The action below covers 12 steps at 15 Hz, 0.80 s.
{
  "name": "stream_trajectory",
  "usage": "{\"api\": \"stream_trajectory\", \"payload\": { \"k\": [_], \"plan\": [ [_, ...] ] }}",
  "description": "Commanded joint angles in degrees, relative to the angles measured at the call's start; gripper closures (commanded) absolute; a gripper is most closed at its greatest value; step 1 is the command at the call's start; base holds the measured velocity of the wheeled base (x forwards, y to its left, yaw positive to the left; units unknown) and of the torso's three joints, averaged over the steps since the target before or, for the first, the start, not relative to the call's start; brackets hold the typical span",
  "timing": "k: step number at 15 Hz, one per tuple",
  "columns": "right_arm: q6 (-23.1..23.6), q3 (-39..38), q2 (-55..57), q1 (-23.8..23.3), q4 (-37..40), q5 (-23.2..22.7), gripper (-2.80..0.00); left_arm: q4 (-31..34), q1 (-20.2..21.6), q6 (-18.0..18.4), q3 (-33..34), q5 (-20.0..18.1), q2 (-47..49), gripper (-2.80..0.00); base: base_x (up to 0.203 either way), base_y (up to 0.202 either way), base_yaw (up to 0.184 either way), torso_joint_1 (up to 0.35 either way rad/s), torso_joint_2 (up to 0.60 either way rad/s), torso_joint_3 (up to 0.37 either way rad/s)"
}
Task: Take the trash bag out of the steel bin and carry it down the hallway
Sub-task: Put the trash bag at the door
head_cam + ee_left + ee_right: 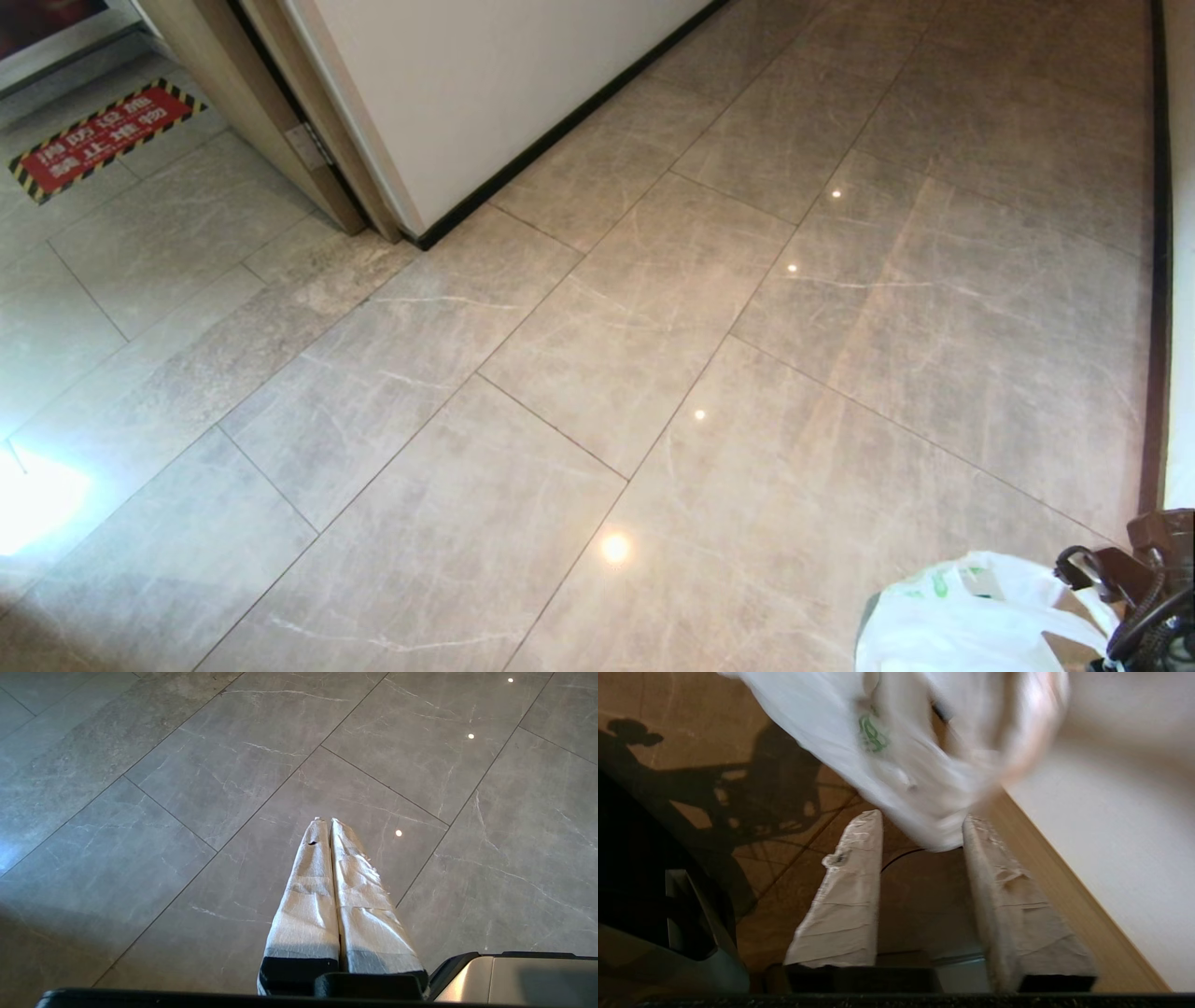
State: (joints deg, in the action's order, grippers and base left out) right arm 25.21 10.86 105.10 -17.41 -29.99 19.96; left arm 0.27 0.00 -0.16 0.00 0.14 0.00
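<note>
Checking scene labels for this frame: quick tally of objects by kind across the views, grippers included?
Trash bag: 1, white with green print, just past the right gripper's fingertips
Floor warning sticker: 1, red with a yellow-black border
Right gripper: 1, open
Left gripper: 1, shut, above bare floor tiles
Total: 4

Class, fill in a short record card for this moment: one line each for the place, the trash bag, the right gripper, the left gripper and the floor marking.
place: hallway of glossy veined tiles, white wall with black skirting
trash bag: white bag with green print, low at the right of the head view, beside the right arm
right gripper: fingers apart, the bag blurred just past the tips; no grip visible
left gripper: fingers together, empty, over bare floor
floor marking: red sign with striped border, far left
</note>
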Motion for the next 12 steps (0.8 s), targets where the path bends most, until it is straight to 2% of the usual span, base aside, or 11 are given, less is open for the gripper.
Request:
{"api": "stream_trajectory", "payload": {
  "k": [1,4,7,12],
  "plan": [
    [0.10,0.04,0.79,-0.36,-1.82,-0.01,-2.80,0.00,0.00,-0.02,0.00,0.04,0.00,0.00,0.000,0.000,0.000,0.000,0.00,0.000],
    [0.16,0.19,-1.80,-0.95,-1.21,-0.54,-2.80,0.00,0.00,-0.02,0.00,0.04,0.00,0.00,0.000,0.000,0.000,0.000,0.00,0.000],
    [2.03,1.52,-10.65,-0.64,1.81,-3.82,-2.80,0.00,0.00,-0.02,0.00,0.04,0.00,0.00,0.000,0.000,0.000,0.000,0.00,0.000],
    [2.31,3.82,-27.25,-0.59,18.54,-14.06,-2.80,0.00,0.00,-0.02,0.00,0.04,0.00,0.00,0.000,0.000,0.000,0.000,0.00,0.000]
  ]
}}
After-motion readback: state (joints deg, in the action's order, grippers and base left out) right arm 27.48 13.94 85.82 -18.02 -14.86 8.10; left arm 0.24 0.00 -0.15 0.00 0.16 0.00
